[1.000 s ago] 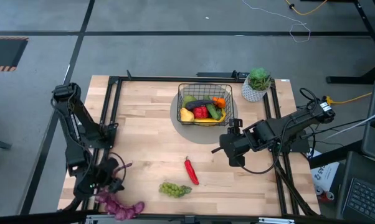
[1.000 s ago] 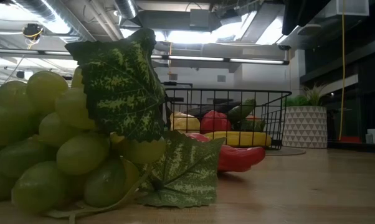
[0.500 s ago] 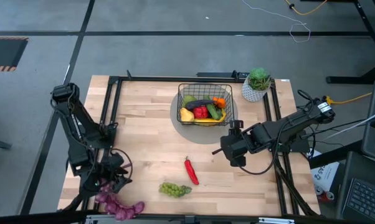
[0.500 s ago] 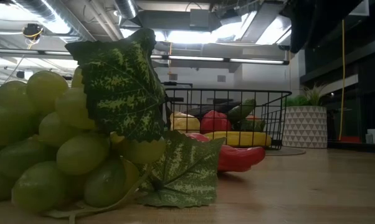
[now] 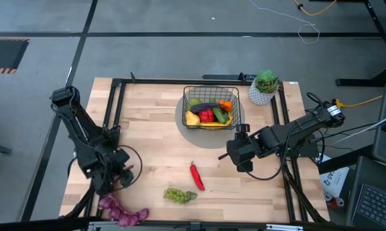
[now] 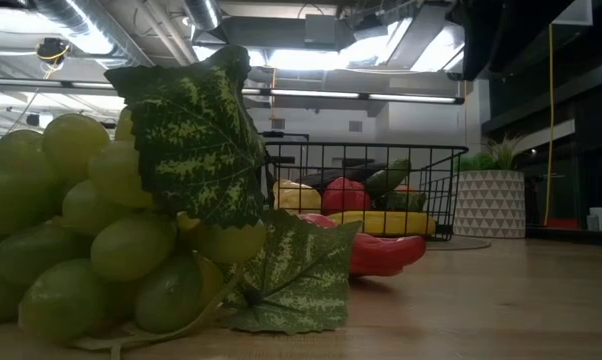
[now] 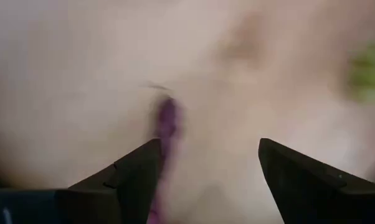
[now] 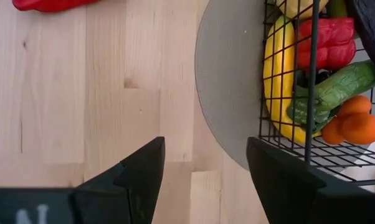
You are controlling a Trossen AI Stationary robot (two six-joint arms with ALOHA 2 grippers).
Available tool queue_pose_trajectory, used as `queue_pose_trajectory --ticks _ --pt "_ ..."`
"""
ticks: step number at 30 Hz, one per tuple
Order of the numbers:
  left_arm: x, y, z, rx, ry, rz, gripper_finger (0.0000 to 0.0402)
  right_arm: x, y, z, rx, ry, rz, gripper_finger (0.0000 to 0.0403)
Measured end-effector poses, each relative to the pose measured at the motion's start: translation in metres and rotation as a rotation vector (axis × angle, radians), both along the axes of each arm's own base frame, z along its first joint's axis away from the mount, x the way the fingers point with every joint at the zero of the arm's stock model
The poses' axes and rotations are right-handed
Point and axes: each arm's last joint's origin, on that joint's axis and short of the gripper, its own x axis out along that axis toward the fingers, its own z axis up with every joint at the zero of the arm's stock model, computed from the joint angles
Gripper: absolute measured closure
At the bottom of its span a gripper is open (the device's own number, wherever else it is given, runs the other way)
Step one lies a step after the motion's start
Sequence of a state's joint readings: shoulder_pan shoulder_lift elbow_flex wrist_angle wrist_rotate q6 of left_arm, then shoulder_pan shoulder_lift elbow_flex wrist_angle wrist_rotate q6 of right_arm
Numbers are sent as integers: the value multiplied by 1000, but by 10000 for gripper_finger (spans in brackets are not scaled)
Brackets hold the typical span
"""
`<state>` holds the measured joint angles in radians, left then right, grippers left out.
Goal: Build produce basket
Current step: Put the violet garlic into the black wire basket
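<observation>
Since a second ago the left tool has moved away from the knobbly purple onion string at the desk's near left corner and drifted inward; the right arm has barely shifted.

From above, the black wire-mesh basket sits on a grey round mat and already holds a yellow banana, red pepper, cucumber, oranges and dark eggplant. A red chili and a green grape bunch lie loose on the pale wooden desk, well apart from the basket. The right tool hovers between chili and basket.

At desk level, the green grapes with their cloth-like leaves fill the foreground, the chili behind them.

The left wrist shows fingers spread, empty, purple stalk of the onion string below.

The right wrist shows fingers spread over bare wood beside the mat.

I'd guess the grapes are light, lumpy and rubbery; pinching across the bunch's thick middle looks safest.
</observation>
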<state>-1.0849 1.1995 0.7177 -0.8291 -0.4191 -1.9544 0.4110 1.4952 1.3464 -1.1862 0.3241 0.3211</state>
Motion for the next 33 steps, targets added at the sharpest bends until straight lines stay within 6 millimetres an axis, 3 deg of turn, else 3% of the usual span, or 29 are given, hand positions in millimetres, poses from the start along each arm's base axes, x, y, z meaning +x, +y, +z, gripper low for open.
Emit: queue_pose_trajectory --ticks 6,11,21,33 --pt "-2 14 -4 67 156 31 138 0 0 0 4 -2 -10 176" --pt "0 8 -4 -75 256 32 138 0 0 0 4 -2 -10 176" --pt "2 7 -3 -75 201 65 138 0 0 0 7 -2 -15 176" --pt "1 3 -24 -60 341 79 138 0 0 0 14 -6 -34 176"
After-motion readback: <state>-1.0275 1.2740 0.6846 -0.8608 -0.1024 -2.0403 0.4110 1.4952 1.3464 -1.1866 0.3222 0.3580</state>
